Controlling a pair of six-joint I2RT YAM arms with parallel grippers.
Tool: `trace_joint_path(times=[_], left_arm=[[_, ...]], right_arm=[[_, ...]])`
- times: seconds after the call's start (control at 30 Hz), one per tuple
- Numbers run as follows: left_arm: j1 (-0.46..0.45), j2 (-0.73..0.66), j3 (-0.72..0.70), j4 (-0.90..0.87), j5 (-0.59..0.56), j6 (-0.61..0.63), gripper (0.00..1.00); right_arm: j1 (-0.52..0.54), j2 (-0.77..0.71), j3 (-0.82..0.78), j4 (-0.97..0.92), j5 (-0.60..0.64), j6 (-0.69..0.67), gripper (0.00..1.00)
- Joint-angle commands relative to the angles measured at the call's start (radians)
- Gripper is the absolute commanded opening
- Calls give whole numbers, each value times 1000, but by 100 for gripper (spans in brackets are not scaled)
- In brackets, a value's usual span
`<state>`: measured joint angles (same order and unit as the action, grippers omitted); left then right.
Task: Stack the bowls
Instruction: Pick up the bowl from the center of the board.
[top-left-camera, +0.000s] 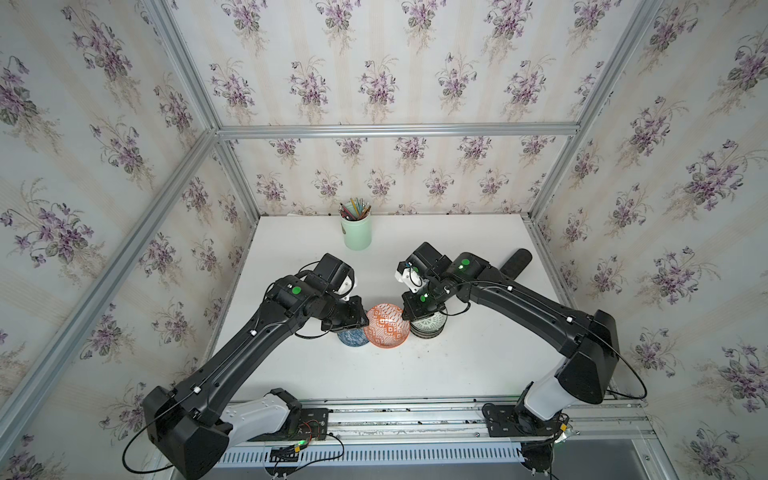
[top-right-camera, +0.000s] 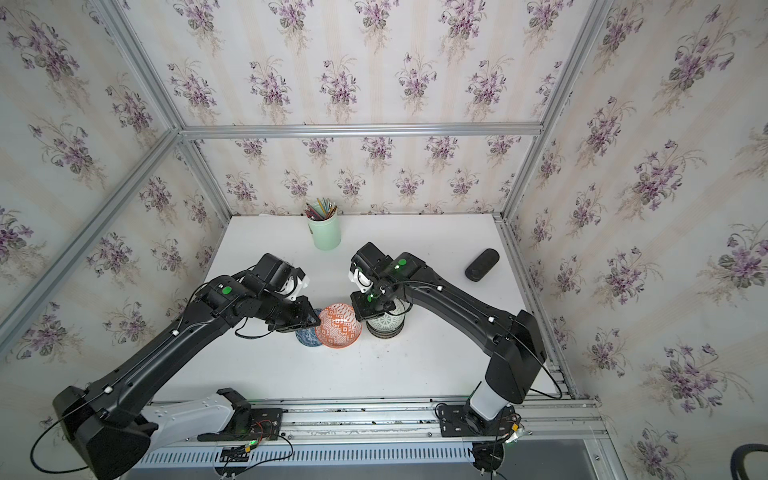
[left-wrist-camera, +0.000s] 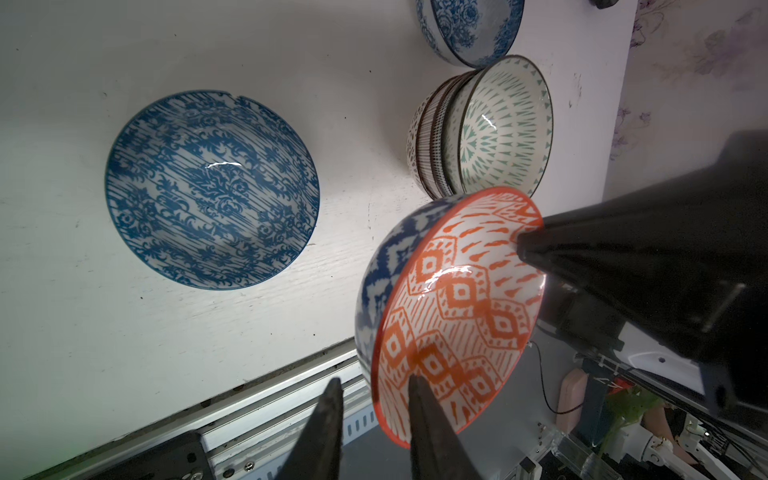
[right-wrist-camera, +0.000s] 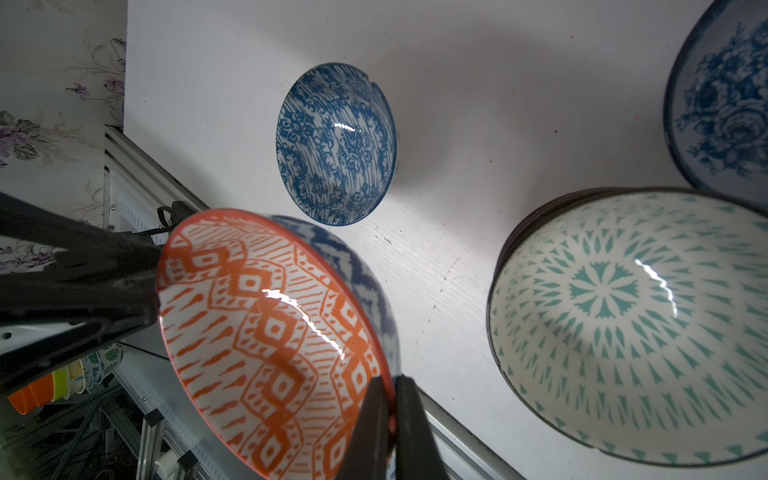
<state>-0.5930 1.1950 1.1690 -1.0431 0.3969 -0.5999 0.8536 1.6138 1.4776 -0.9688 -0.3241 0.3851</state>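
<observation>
While over white table (top-left-camera: 415, 365), right hand (right-wrist-camera: 392, 380) tight on orange bowl (right-wrist-camera: 266, 332), left hand (left-wrist-camera: 376, 380) ajar.

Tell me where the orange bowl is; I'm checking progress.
In a top view the orange bowl hangs centrally between the blue striped bowl and the bowl stack, its rim pinched by the right gripper.

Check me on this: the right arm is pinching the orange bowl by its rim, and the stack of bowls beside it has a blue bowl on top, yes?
Not quite. The stack is topped by a white bowl with a green pattern, not a blue one; the right wrist view shows it plainly. The rest stands: the right gripper pinches the orange bowl by its rim, with the stack beside it.
</observation>
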Motion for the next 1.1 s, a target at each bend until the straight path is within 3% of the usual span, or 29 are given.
trace_joint_path(times=[0.0, 0.5, 0.7, 0.83, 1.0, 1.03, 1.07], left_arm=[[-7, 11, -4, 24, 8, 16, 28], [-23, 34, -41, 59, 0, 7, 23], [-25, 41, -41, 59, -14, 5, 13], [-26, 42, -40, 55, -23, 5, 0], [-27, 40, -39, 46, -33, 2, 0], [-27, 39, -39, 45, -47, 2, 0], [-27, 38, -40, 39, -62, 1, 0]], right_arm=[[3, 4, 12, -2, -6, -11, 0], [6, 14, 12, 9, -14, -14, 0], [9, 21, 10, 15, -16, -12, 0], [10, 21, 9, 18, -15, -11, 0], [12, 26, 3, 35, -23, -7, 0], [13, 27, 3, 38, -24, -7, 2], [13, 27, 4, 41, -25, -8, 13]])
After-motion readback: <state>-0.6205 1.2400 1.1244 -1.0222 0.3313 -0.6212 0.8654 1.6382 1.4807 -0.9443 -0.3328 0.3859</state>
